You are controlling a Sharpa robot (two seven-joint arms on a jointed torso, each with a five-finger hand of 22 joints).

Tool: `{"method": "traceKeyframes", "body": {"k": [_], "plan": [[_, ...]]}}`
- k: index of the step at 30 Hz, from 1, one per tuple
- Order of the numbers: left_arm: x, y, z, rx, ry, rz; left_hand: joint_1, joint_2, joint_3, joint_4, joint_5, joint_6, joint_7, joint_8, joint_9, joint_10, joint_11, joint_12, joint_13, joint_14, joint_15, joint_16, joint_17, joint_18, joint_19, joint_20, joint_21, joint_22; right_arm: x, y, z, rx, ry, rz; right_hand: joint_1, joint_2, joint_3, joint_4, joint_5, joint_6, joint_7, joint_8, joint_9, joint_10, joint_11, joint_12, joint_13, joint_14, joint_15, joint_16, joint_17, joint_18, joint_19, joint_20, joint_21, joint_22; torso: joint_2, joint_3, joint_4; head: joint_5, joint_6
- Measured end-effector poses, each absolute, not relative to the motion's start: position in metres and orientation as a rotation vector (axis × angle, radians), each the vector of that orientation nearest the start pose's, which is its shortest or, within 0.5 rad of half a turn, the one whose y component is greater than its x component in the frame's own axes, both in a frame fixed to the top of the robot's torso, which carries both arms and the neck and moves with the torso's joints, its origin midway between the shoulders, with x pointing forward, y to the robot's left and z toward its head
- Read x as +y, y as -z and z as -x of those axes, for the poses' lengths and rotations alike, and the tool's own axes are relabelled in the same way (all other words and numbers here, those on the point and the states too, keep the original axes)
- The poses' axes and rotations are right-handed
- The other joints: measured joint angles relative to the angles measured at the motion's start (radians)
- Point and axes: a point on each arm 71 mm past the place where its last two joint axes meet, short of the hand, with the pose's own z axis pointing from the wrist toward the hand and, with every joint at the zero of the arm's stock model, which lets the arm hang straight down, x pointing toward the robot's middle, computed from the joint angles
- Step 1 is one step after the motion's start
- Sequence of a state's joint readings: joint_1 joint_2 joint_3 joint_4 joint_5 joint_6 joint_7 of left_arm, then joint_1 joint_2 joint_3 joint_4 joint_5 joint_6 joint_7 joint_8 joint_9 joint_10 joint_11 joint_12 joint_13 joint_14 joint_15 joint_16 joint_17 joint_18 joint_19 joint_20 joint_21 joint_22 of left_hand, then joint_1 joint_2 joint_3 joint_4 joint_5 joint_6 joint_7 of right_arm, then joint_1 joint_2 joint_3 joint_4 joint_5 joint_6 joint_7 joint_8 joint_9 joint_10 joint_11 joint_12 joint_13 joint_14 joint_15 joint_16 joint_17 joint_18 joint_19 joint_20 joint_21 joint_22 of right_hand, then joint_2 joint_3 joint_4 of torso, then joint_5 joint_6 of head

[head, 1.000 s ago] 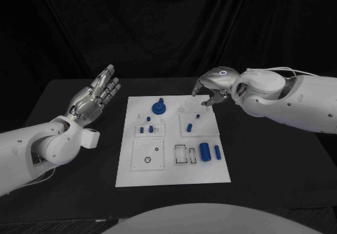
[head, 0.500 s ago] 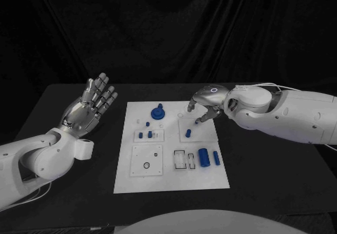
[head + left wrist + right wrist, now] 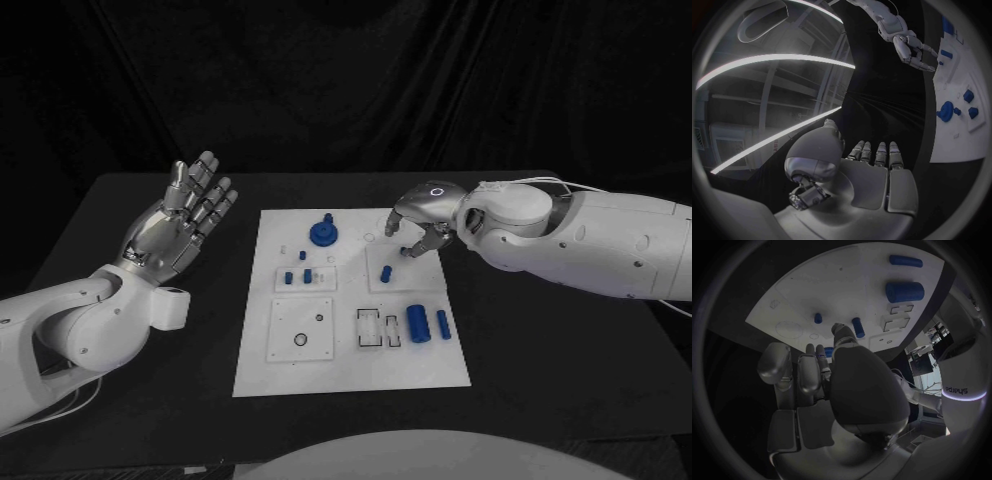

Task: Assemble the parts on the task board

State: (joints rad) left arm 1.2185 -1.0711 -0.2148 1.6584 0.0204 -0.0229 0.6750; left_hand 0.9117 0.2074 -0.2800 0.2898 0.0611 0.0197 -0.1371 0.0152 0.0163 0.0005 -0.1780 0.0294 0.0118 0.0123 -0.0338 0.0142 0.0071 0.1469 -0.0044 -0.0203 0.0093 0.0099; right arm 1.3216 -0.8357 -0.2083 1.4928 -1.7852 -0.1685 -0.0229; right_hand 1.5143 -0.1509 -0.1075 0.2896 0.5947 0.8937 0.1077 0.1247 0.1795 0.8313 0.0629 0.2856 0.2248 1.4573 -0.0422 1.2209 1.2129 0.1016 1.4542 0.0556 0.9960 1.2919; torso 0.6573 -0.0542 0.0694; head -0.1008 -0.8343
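Observation:
The white task board [image 3: 346, 345] lies in the middle of the black table. A blue round part with a stem [image 3: 325, 234] stands at its far end. Two short blue pegs [image 3: 297, 277] stand in a left plate and two blue pegs [image 3: 387, 272] in a right plate. A thick blue cylinder [image 3: 418, 323] and a slim one [image 3: 444, 323] lie nearer me. My right hand [image 3: 415, 226] hovers over the board's far right with fingers pointing down and apart, at the right plate's farther, smaller peg, holding nothing I can see. My left hand [image 3: 180, 215] is raised left of the board, fingers spread.
A square plate with a small black ring [image 3: 302, 340] sits at the board's near left. Rectangular slots [image 3: 378, 327] lie beside the cylinders. Bare black table [image 3: 562, 360] surrounds the board. The right forearm [image 3: 577, 245] reaches across the table's right side.
My right hand has come down and nearer along the board's far right, toward the right plate's farther, smaller peg. The left hand stays raised and spread. The camera shifted a little.

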Motion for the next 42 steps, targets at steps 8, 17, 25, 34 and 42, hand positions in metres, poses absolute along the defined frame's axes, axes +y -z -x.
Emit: {"method": "traceKeyframes", "body": {"k": [8,17,25,34,42], "plan": [[0.271,0.201,-0.43,1.375,1.774,1.032,-0.048,0.041,-0.047,0.002,0.0,-0.019,-0.019,0.0,-0.004,-0.01,-0.01,0.0,0.0,0.0,0.0,0.0,0.0,0.0,0.0,0.0,0.0,0.0,-0.2,0.2,-0.484,1.712,-0.435,0.677,0.008,0.008,0.0,0.0,0.055,0.036,-0.003,0.0,-0.001,0.044,0.0,-0.007,-0.022,0.0,0.0,0.019,0.0,0.0,0.0,0.0,0.0,0.0,0.002,0.0014,-0.0023,0.007,0.0],[0.273,0.203,-0.429,1.403,1.738,1.036,-0.103,0.096,-0.109,0.001,0.0,-0.027,-0.006,0.0,-0.004,0.003,-0.008,-0.019,0.0,0.0,0.0,0.0,0.0,0.0,0.0,0.0,0.0,0.0,-0.202,0.205,-0.486,1.733,-0.421,0.673,0.012,0.012,0.012,-0.012,0.083,0.055,0.005,0.0,-0.002,0.057,0.003,-0.007,-0.024,0.0,0.0,0.019,0.0,0.0,0.0,0.0,0.013,0.0,0.0,0.0007,-0.0018,0.011,-0.005],[0.272,0.208,-0.429,1.482,1.706,1.058,-0.156,0.065,-0.109,0.001,0.0,-0.011,0.035,0.0,-0.004,-0.002,0.027,-0.019,0.0,0.0,0.0,0.0,0.0,-0.001,0.0,0.0,0.0,0.0,-0.202,0.208,-0.488,1.738,-0.413,0.668,0.012,0.012,0.013,-0.012,0.083,0.056,0.005,0.0,-0.002,0.061,0.007,-0.007,-0.025,0.0,0.0,0.019,0.002,0.0,0.0,0.0,0.016,0.0,0.0,-0.0001,-0.0006,0.008,-0.005],[0.272,0.209,-0.428,1.512,1.688,1.052,-0.156,0.065,-0.109,0.001,0.0,-0.023,0.023,0.0,-0.004,-0.002,0.027,-0.019,0.0,0.0,0.0,0.0,0.0,0.0,0.0,0.0,0.0,0.0,-0.202,0.212,-0.489,1.744,-0.412,0.665,0.025,0.025,0.013,-0.012,0.083,0.074,0.01,0.0,-0.002,0.081,0.009,-0.007,-0.03,0.0,0.0,0.019,0.003,0.0,0.0,0.0,0.016,0.0,0.0,-0.0007,-0.0003,0.01,-0.008],[0.273,0.209,-0.428,1.522,1.68,1.048,-0.155,0.065,-0.109,0.001,0.0,-0.023,0.045,0.0,-0.004,0.001,0.038,-0.019,0.0,0.0,0.0,0.0,0.0,-0.001,0.0,0.0,0.0,0.0,-0.202,0.215,-0.49,1.745,-0.409,0.663,0.025,0.025,0.047,-0.011,0.083,0.095,0.005,0.0,-0.002,0.126,0.004,-0.007,-0.035,0.0,0.0,0.032,0.01,0.0,0.0,0.0,0.039,0.0,-0.001,-0.0009,-0.0007,0.01,-0.011]]}}
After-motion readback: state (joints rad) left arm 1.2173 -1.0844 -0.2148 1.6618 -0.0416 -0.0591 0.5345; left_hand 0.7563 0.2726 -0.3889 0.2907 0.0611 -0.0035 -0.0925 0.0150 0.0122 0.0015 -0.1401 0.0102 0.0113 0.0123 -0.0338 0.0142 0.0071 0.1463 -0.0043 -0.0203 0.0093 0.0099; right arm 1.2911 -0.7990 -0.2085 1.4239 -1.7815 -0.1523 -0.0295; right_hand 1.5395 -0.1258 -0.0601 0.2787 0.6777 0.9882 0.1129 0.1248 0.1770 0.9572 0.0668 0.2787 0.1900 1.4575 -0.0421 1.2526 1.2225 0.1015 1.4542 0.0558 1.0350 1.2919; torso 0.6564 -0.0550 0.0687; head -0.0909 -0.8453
